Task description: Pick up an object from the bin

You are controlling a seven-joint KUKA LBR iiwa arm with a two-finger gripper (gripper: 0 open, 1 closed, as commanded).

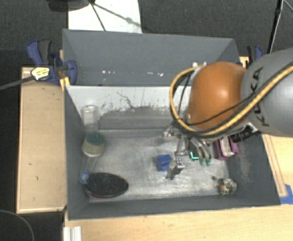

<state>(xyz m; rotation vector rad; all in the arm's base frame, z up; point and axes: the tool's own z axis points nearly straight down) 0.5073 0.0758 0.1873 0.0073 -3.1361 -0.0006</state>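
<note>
Orange wrist cover (216, 97) sits highest, the arm reaching in from the right; below it the claw (175, 169) hangs low over the floor of the bin (146, 59) – apart or together, I cannot tell; just beside it, toward the view's left, a small blue block (162, 162) lies mid-floor; it looks light, stiff, perhaps slippery – best gripped squarely across its flat sides.

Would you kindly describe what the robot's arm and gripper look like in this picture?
The arm is a thick, rounded, light grey link bearing dark KUKA lettering. A glossy orange, dome-shaped cover sits at its wrist, and yellow and black cables loop round it. Below, the gripper is a slim assembly of bare silvery metal.
</note>
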